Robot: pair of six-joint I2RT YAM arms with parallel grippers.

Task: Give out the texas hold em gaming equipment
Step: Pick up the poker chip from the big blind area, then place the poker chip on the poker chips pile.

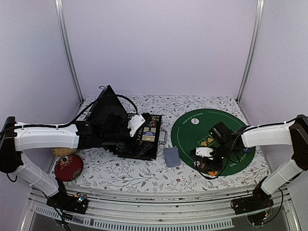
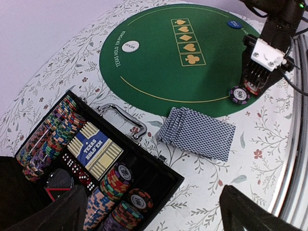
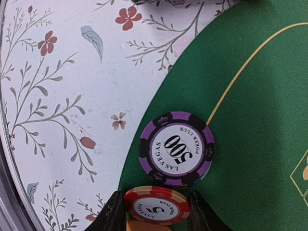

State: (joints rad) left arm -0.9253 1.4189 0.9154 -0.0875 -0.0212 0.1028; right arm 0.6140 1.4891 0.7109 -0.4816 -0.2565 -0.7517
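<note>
Nearest, the right claw (image 3: pixel 155 214) clamps a red 5 chip (image 3: pixel 155 204); something orange under it is cut off and unclear. Just beyond, a purple 500 chip (image 3: pixel 176 149) lies at the edge of the green felt mat (image 3: pixel 260 144). The left claw (image 2: pixel 156 214) gapes, released, above the black case (image 2: pixel 159 175).

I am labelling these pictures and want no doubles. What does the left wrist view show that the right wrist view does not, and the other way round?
Only the left wrist view: the open black case with chip stacks, the fanned cards, the white dealer button, the blue button and the right tool from outside.
Only the right wrist view: the red chip marked 5, gripped between that tool's fingers.
Both: the purple 500 chip, the green mat and the flowered cloth.
</note>
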